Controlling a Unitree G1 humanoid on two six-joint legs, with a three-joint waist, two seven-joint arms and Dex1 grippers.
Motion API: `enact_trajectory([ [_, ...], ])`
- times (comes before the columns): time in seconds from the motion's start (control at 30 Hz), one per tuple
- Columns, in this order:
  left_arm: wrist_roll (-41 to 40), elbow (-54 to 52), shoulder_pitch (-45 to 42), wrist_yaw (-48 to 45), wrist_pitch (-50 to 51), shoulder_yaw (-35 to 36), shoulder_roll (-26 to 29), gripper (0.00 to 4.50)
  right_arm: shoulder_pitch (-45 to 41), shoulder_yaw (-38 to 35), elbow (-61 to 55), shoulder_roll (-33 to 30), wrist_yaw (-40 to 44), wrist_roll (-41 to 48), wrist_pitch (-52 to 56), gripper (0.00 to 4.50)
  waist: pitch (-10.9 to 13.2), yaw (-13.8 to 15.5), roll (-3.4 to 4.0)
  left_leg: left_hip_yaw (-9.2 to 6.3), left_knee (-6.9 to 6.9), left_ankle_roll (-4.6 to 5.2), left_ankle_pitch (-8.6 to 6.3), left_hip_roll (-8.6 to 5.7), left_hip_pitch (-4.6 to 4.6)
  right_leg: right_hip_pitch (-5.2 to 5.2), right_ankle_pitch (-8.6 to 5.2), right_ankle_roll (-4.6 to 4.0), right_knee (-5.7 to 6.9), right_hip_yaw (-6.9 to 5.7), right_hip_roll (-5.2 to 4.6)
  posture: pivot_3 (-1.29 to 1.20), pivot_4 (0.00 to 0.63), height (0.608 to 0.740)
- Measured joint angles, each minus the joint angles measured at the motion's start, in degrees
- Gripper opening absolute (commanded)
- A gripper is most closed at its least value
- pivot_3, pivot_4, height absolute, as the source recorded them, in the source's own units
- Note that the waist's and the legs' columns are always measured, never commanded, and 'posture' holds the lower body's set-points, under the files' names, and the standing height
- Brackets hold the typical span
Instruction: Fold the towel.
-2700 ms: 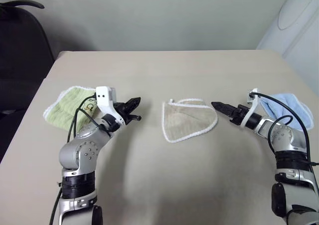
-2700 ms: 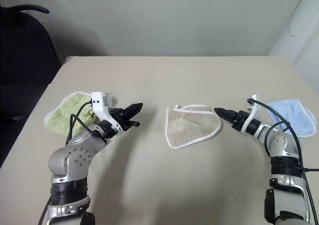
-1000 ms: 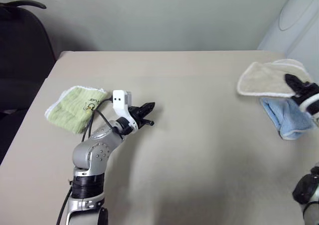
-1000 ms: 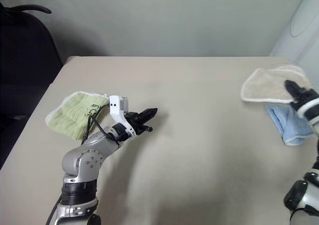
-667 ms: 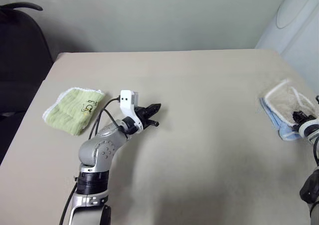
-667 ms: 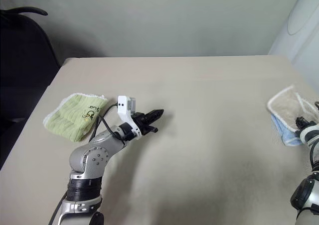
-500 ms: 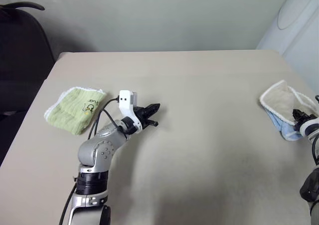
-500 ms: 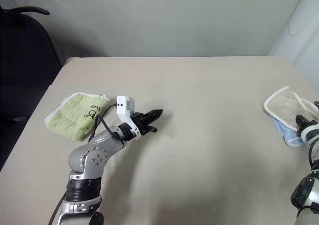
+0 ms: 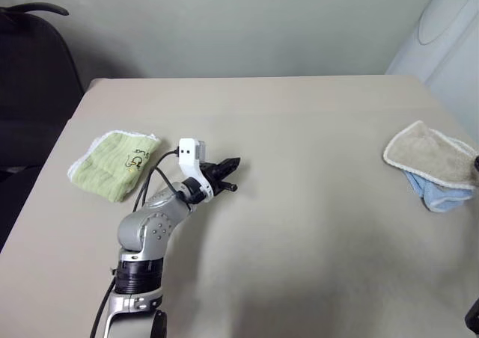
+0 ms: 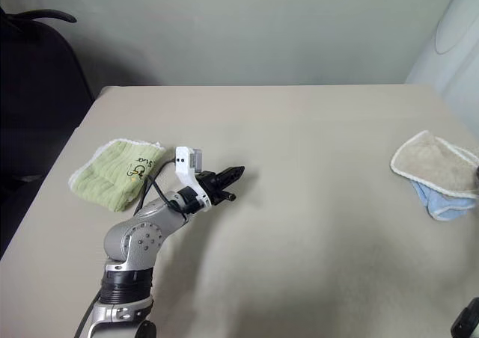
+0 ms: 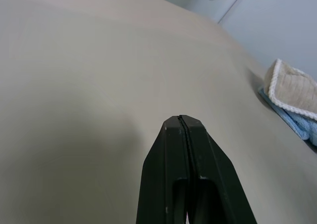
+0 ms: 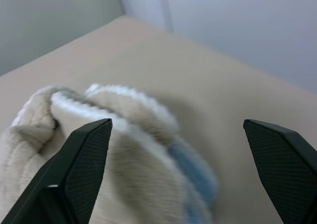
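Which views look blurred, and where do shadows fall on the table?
Right wrist view: the towel and blue cloth look soft and blurred behind the right gripper. Left eye view: sharp enough, with a soft shadow on the table beside the left gripper.

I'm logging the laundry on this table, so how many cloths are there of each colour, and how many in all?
Beige towel: 1, lying on the blue one at the table's right edge
Light blue cloth: 1, partly under the towel
Light green cloth: 1, at the table's left side
Total: 3 cloths
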Motion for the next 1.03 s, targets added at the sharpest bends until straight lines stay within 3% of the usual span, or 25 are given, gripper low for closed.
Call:
enact_trajectory([
  [0.2,3.98,3.59,-1.95,0.18,-3.76,0.30,1.44,0.00,2.97,0.73,-11.39,0.57,-0.90,-0.15,0.38,4.48,0.01,-0.45,0.02,0.09,0.00,0.05,-0.02,0.00,0.03,-0.04,-0.02,0.08,0.01,0.18,0.04,0.00,0.150,0.740],
  [0.37,12.53,4.81,-0.72,-1.85,-12.61,-2.67,6.32,0.00,5.60,18.08,-33.14,4.36,10.66,-0.18,-1.52,4.48,0.01,-1.67,0.01,0.10,0.07,0.27,-0.15,0.00,0.17,-0.01,0.04,0.19,0.03,0.56,0.35,0.00,0.150,0.740],
  [0.43,15.16,4.79,0.73,-3.66,-15.62,-4.58,7.68,0.00,5.40,24.67,-36.79,7.19,13.47,-0.17,-1.52,4.48,0.01,-1.72,-0.02,0.04,0.10,0.25,-0.14,-0.04,0.17,-0.01,0.05,0.28,0.01,0.64,0.37,0.00,0.150,0.740],
  [0.57,17.89,4.90,4.01,-5.27,-19.68,-4.69,9.10,0.00,2.84,33.99,-34.98,12.28,15.66,-3.71,-3.07,4.48,0.02,-1.00,-0.03,-0.02,0.13,0.23,-0.12,-0.10,0.02,-0.10,0.03,0.41,0.00,0.74,0.27,0.00,0.150,0.740],
  [0.73,18.18,4.81,5.60,-4.76,-21.47,-3.62,8.14,0.00,-0.92,40.51,-27.18,18.10,18.50,-7.51,-7.36,4.48,0.02,-0.92,-0.03,0.00,0.12,-0.07,0.04,-0.11,-0.01,-0.15,0.04,0.40,0.00,0.74,0.22,0.00,0.150,0.740],
  [1.03,17.93,0.73,8.75,-2.26,-20.45,-0.90,7.99,0.00,-1.93,42.51,-22.70,21.55,20.94,-10.23,-10.95,4.48,0.01,-0.97,-0.04,0.01,0.11,-0.09,0.06,-0.10,-0.01,-0.14,0.06,0.36,-0.01,0.73,0.21,0.00,0.150,0.740],
])
